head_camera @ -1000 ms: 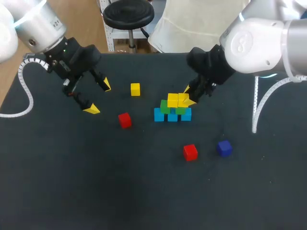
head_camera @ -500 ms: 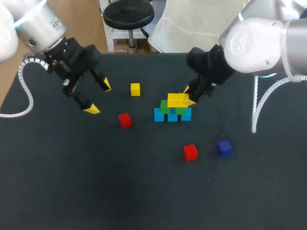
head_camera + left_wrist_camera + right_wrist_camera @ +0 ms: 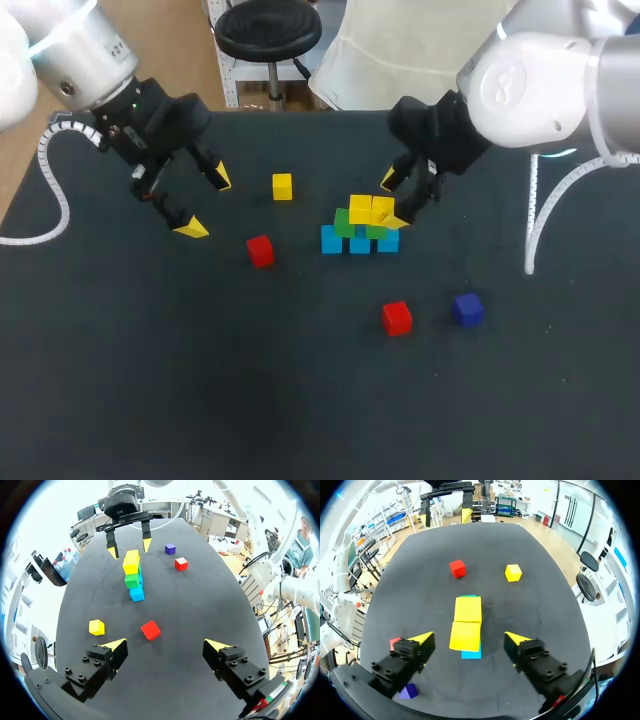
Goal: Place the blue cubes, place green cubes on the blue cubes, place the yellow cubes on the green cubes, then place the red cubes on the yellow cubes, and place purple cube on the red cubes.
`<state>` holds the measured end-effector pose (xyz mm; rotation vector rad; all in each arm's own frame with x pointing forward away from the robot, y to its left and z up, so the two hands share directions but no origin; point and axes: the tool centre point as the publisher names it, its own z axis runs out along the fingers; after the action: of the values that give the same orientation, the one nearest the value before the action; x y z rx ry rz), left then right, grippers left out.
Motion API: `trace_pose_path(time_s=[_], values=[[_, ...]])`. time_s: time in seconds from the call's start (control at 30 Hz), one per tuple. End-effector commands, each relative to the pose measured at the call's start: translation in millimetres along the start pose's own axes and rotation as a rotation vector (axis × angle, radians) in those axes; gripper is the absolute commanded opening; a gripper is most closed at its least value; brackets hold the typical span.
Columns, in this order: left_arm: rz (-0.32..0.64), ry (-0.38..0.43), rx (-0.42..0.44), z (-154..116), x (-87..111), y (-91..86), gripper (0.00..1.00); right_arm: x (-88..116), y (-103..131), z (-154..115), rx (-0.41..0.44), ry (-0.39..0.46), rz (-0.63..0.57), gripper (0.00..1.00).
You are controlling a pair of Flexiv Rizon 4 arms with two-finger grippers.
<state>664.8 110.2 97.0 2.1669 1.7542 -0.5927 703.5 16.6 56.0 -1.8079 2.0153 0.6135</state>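
Hovering over a half-built stack, the right hand [image 3: 391, 200] holds its yellow-tipped fingers spread to either side of the right-hand one of two yellow cubes [image 3: 371, 210]. Neither finger touches it, as the right wrist view makes plain. The pair sits side by side on the green cubes [image 3: 344, 222], which rest on a row of three blue cubes [image 3: 360, 243] near the middle of the black table [image 3: 200, 380]. The left hand [image 3: 205, 203] hangs well apart over the table's left side, its fingers also wide apart and holding nothing. A red cube [image 3: 260, 250] lies on the table just ahead of it. A loose yellow cube [image 3: 282, 186] lies alone between the two hands, while a second red cube [image 3: 397, 318] and the purple cube [image 3: 467, 309] lie near each other on the bare cloth in front of the stack — both untouched.
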Motion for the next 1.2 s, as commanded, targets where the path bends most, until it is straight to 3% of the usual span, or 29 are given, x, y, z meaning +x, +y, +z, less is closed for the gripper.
trace_pose_path(time_s=[0.03,0.37,0.4,0.43,0.47,0.5,1.2], values=[[0.003,-0.001,0.000,0,1.0,0.1,1.00,3,2,-8,0.004,-0.001,0.000,1.00],[0.003,-0.001,0.000,0,1.0,0.1,1.00,24,7,-28,0.037,0.017,0.033,1.00],[0.003,-0.001,0.000,0,1.0,0.1,1.00,26,7,-28,0.041,0.018,0.039,0.93],[0.003,-0.001,0.000,0,1.0,0.1,1.00,26,7,-28,0.041,0.018,0.040,0.49],[0.003,-0.001,0.000,0,1.0,0.1,1.00,28,7,-28,0.042,0.018,0.041,0.19],[0.003,-0.001,0.000,0,1.0,0.1,1.00,28,7,-26,0.040,0.017,0.040,0.00],[0.003,-0.001,0.000,0,1.0,0.1,1.00,25,3,-9,0.024,-0.006,0.029,0.00]])
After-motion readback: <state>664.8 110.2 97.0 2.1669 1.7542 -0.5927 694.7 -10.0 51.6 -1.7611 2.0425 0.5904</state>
